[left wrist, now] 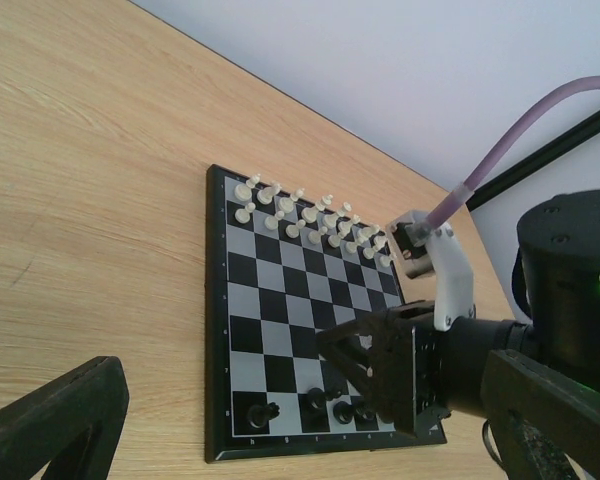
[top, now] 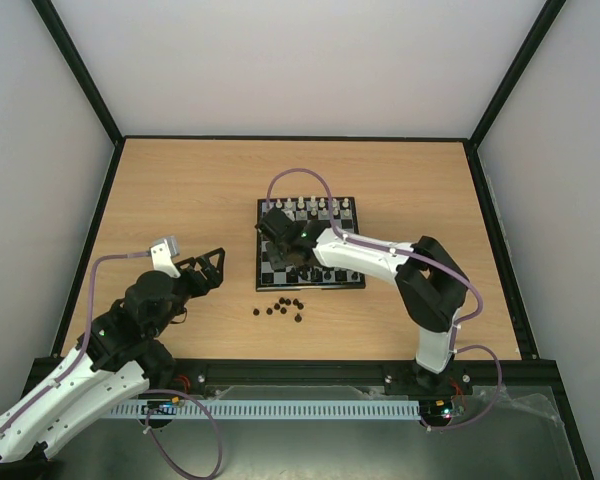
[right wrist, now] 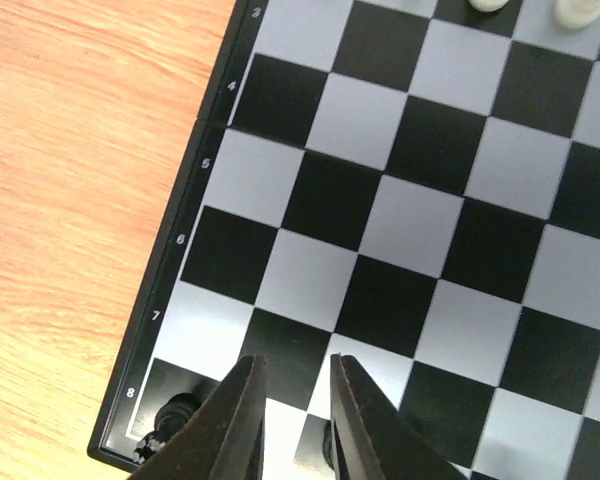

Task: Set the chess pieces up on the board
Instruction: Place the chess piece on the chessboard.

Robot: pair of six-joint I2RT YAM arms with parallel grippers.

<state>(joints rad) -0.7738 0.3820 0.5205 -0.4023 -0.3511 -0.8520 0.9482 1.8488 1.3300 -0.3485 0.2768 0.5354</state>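
Note:
The board (top: 330, 262) lies mid-table, with white pieces (top: 316, 208) along its far rows. A few black chess pieces (left wrist: 332, 405) stand in its near row. One fills the corner square (right wrist: 168, 418), and another (right wrist: 329, 440) shows partly behind a finger. Several more black pieces (top: 280, 308) lie loose on the table in front of the board. My right gripper (right wrist: 295, 372) hovers low over the near-left squares, open a small way with nothing between its fingers. My left gripper (top: 216, 270) hangs open to the left of the board, holding nothing.
The right arm (top: 380, 258) reaches across the board from the right, and its gripper (left wrist: 380, 365) hides part of the near row in the left wrist view. Black frame rails (top: 110, 120) and white walls enclose the wooden table (top: 180, 190).

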